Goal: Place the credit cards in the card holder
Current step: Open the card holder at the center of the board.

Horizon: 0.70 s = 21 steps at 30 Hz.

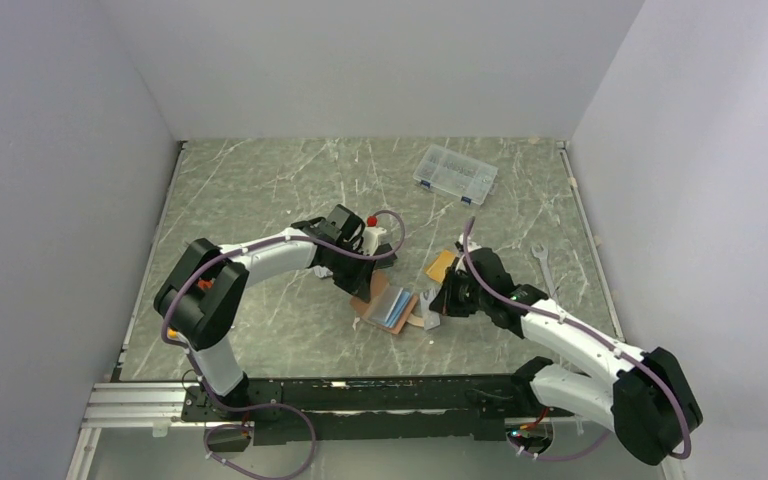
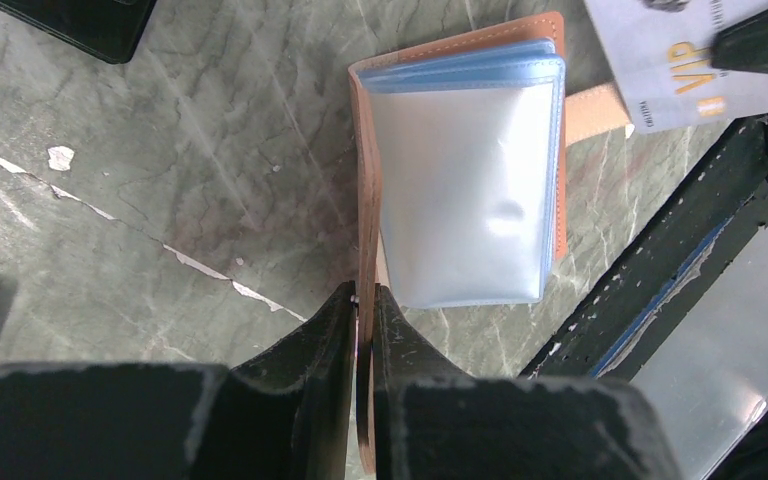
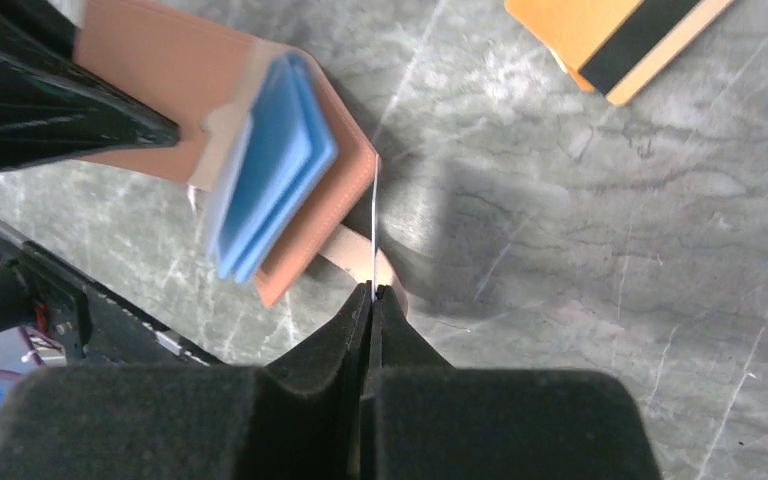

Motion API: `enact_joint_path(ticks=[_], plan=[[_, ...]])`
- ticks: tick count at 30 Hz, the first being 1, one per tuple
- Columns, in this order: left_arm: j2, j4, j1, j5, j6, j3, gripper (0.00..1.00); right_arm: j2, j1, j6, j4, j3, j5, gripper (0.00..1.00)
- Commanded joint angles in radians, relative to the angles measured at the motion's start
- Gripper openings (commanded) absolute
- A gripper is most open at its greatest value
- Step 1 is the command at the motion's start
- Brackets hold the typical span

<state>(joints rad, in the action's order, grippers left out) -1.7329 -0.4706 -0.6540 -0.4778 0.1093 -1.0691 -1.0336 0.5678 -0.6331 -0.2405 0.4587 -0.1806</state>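
The card holder (image 1: 392, 306) lies open on the table, tan leather with blue-grey pockets (image 2: 465, 190). My left gripper (image 2: 365, 295) is shut on the edge of its leather cover, at its left side (image 1: 362, 290). My right gripper (image 3: 371, 292) is shut on a pale silver-grey credit card, which shows edge-on (image 3: 373, 230) just right of the holder (image 3: 160, 110). In the left wrist view that card (image 2: 675, 70) shows gold "VIP" print beyond the holder's far corner. Orange-gold credit cards with a black stripe (image 3: 620, 30) lie on the table behind the right gripper (image 1: 438, 305), also in the top view (image 1: 441, 266).
A clear plastic organiser box (image 1: 455, 174) sits at the back of the table. A wrench (image 1: 544, 265) lies behind the right arm. A small black rectangle (image 2: 80, 25) lies behind the holder. The black base rail (image 2: 660, 270) runs along the near edge.
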Motion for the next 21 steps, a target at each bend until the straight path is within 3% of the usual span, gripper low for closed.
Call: enact_joint_path(ticks=[1, 8, 21], plan=[[0.043, 0.003, 0.002, -0.004, -0.010, -0.009, 0.14, 0.032, -0.009, 0.047, -0.020, 0.098, -0.014, 0.00], [0.043, 0.004, 0.002, 0.005, -0.006, -0.012, 0.14, -0.062, -0.009, 0.054, 0.076, 0.117, -0.196, 0.00], [0.055, 0.010, -0.001, 0.013, -0.003, -0.009, 0.14, -0.146, -0.009, 0.055, 0.102, 0.086, -0.261, 0.00]])
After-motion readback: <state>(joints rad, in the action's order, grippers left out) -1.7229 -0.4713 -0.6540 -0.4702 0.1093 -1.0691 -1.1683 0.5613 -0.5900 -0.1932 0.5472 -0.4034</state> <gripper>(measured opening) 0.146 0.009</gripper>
